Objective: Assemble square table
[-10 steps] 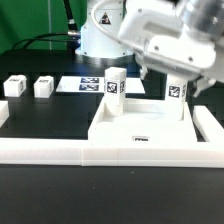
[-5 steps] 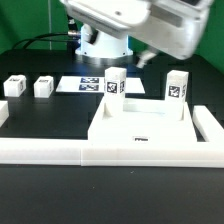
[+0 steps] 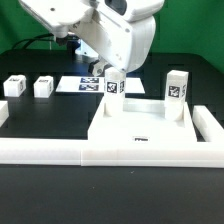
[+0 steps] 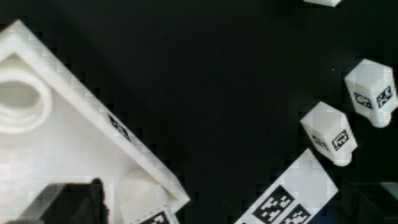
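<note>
While the white Panda arm (image 3: 110, 30) leans over the back of the black table (image 3: 50, 125), its gripper (image 3: 103, 68) hangs with jaws spread apart, holding nothing, just behind the left upright leg (image 3: 114, 85). The square tabletop (image 3: 140, 125) lies flat, rim up, against the long border rail (image 3: 60, 150). The right upright leg (image 3: 177, 87) stands at its other far corner. Toward the exterior view's left sit the outer loose leg (image 3: 15, 86) and the inner loose leg (image 3: 43, 87), beside the marker board (image 3: 85, 84).
</note>
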Motion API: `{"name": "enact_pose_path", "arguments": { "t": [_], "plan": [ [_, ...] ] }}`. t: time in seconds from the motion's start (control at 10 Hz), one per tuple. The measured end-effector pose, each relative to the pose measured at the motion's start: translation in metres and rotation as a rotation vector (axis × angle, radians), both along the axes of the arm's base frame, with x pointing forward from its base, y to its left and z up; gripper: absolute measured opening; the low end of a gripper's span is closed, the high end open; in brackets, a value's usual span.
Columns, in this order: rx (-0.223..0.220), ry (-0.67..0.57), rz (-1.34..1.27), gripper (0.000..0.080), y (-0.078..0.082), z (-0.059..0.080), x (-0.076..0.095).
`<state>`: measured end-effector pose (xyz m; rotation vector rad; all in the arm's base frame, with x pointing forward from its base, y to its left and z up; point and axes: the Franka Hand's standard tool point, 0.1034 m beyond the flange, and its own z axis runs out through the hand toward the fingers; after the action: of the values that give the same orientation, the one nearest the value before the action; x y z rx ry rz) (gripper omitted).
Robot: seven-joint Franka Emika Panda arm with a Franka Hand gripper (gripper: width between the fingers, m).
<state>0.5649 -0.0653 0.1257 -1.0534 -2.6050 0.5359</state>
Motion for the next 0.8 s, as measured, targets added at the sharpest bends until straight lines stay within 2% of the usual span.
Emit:
{"name": "enact_pose_path", "arguments": {
  "t": [0.3, 0.4, 0.5, 0.6, 0.7, 0.8],
  "plan": [
    [-0.077, -0.046, -0.199, 0.0649, -0.002, 0.0, -0.002],
    [-0.103, -0.056, -0.339, 0.0649, -0.014, 0.004, -0.014],
    [-0.112, -0.065, -0.438, 0.0649, -0.028, 0.004, -0.025],
    [-0.158, -0.069, -0.561, 0.0649, -0.041, -0.001, -0.036],
    [-0.234, -0.045, -0.682, 0.0649, -0.049, -0.009, -0.047],
    [-0.351, 0.028, -0.818, 0.0649, -0.049, -0.012, -0.059]
  ]
}}
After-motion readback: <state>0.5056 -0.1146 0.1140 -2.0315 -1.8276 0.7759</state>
